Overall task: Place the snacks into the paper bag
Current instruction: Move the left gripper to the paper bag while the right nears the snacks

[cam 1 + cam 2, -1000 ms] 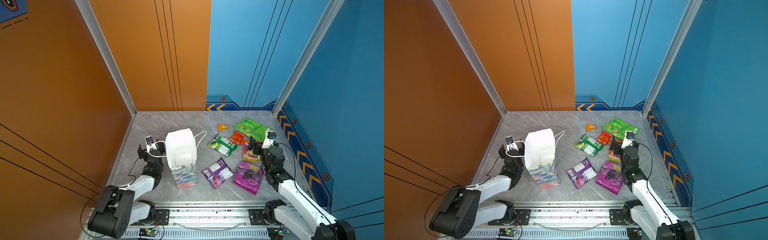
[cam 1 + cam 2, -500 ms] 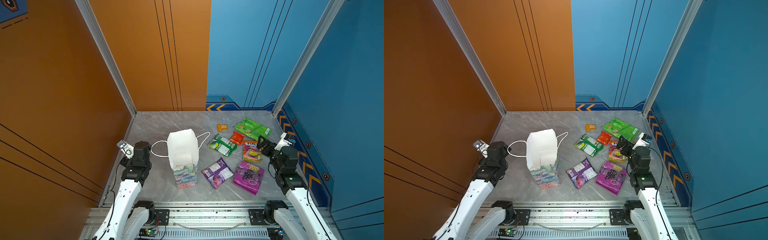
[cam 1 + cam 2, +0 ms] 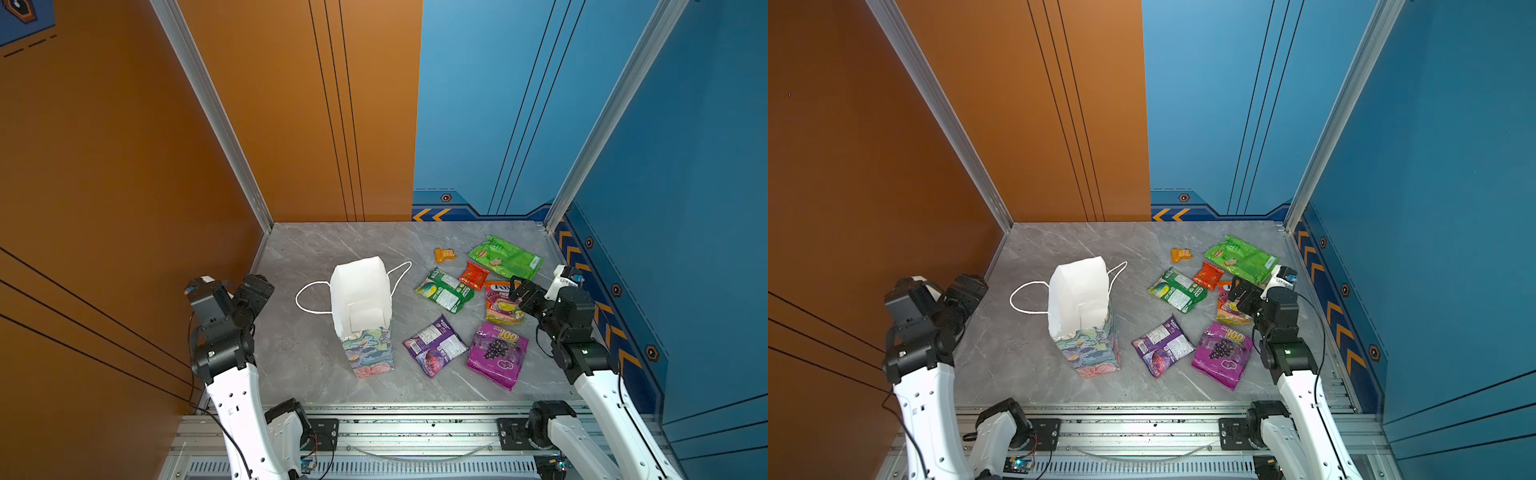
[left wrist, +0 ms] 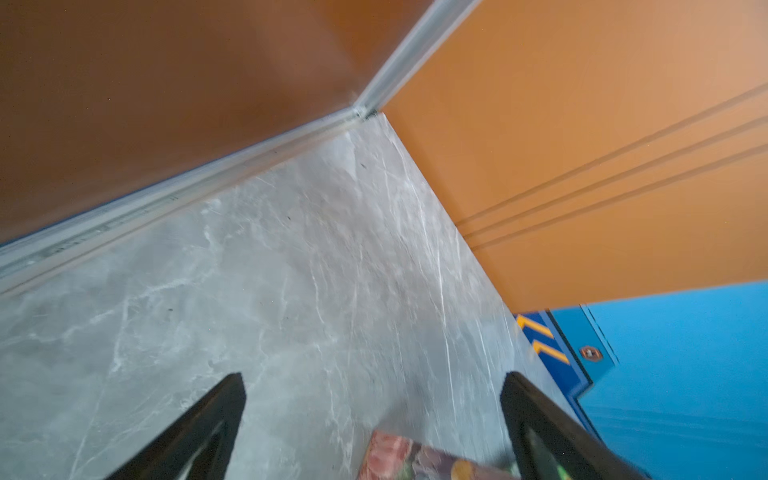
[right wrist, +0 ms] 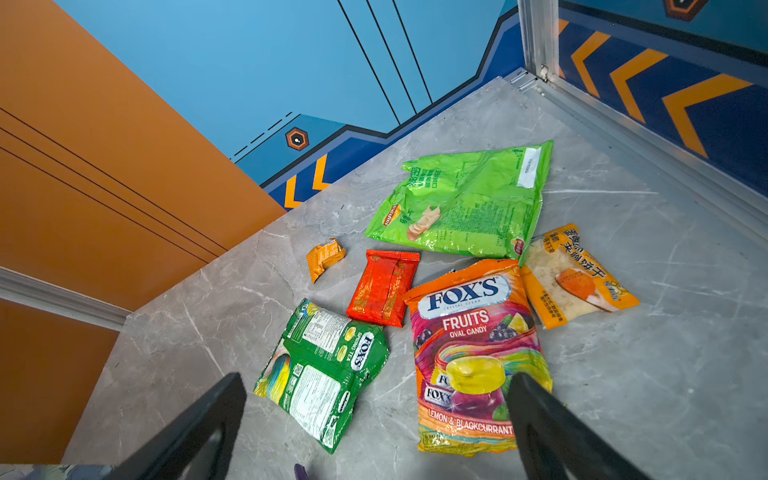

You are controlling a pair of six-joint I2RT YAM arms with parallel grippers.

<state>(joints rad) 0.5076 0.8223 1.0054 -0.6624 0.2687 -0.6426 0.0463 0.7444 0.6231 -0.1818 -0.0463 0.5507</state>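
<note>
The paper bag (image 3: 360, 299) (image 3: 1079, 296) stands upright and open, white inside with a floral front, its cord handles sticking out from the rim. The snacks lie to its right: a light green packet (image 3: 505, 255) (image 5: 465, 208), small orange (image 3: 444, 254), red (image 3: 473, 275) (image 5: 384, 286), dark green (image 3: 444, 289) (image 5: 324, 370), multicoloured fruit candy (image 3: 500, 307) (image 5: 469, 353), purple (image 3: 434, 345) and magenta with grapes (image 3: 496, 353). A yellow packet (image 5: 577, 278) shows only in the right wrist view. My left gripper (image 3: 259, 286) (image 4: 374, 376) hangs open left of the bag. Above the fruit candy packet my right gripper (image 3: 521, 293) (image 5: 376, 376) is open and empty.
The grey marble floor (image 3: 316, 249) is walled by orange panels at left and back and blue panels at right. An aluminium rail (image 3: 415, 428) with both arm bases runs along the front edge. A corner of the bag's floral side (image 4: 415, 457) shows in the left wrist view.
The left arm has risen from a low folded pose. The left gripper drew away from the bag's handle toward the left wall. The right gripper stayed almost in place.
</note>
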